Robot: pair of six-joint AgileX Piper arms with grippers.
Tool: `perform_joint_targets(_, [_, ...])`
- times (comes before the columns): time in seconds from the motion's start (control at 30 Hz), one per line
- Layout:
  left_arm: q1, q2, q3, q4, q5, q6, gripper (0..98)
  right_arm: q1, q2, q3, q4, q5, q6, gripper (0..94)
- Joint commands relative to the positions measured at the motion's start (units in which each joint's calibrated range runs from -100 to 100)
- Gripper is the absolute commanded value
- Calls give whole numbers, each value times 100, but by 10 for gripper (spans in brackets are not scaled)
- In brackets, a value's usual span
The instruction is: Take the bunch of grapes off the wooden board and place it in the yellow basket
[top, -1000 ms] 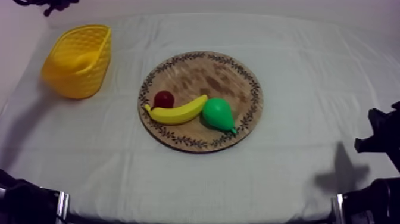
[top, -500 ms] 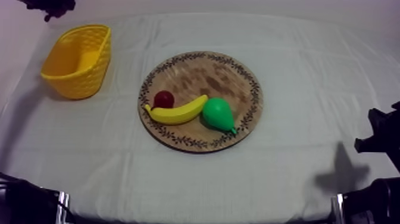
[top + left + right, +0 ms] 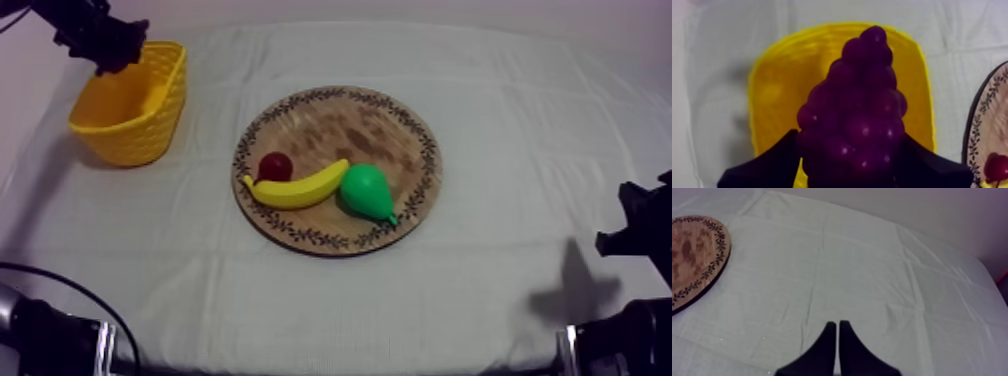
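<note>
Near us, our right gripper point(image 3: 838, 325) sits pinched together over bare cloth point(image 3: 847, 263). The banana point(image 3: 297, 188), pear point(image 3: 366, 192) and small red fruit point(image 3: 275, 165) lie unmoved on the wooden board point(image 3: 350, 125). Farther back, our left gripper point(image 3: 108, 50), clamped on the bunch of grapes point(image 3: 857, 115), has dropped over the yellow basket point(image 3: 130, 115).

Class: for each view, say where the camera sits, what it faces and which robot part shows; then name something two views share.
Top view: above the table, slanting down on wooden board and yellow basket; left gripper over the basket, right arm low at the side.
Left wrist view: on the left arm, looking down into the basket; gripper shut on the bunch of grapes.
Right wrist view: on the right arm, facing across the table; right gripper shut, empty.
Shared: the board shows in all three.
</note>
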Motion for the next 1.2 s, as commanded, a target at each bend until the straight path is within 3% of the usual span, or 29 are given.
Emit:
perform_joint_targets(0.0, [-3,72,104,-1,-95,18,551,2,-2,4,0,0,0,2])
perform_joint_targets(0.53, [-119,343,1229,17,-864,26,544,2,-2,4,0,0,0,2])
perform_joint_targets(0.6, [-103,329,1249,22,-885,20,573,2,-2,4,0,0,0,2])
perform_joint_targets(0.73, [-34,265,1261,13,-895,19,737,2,-2,4,0,0,0,2])
perform_joint_targets(0.83, [19,199,1243,7,-897,20,788,2,-2,4,0,0,0,2])
perform_joint_targets(1.0, [85,55,1231,5,-905,35,803,2,-2,4,0,0,0,2])
perform_joint_targets(1.17, [125,-246,1425,0,-1056,75,750,2,-2,4,0,0,0,2])
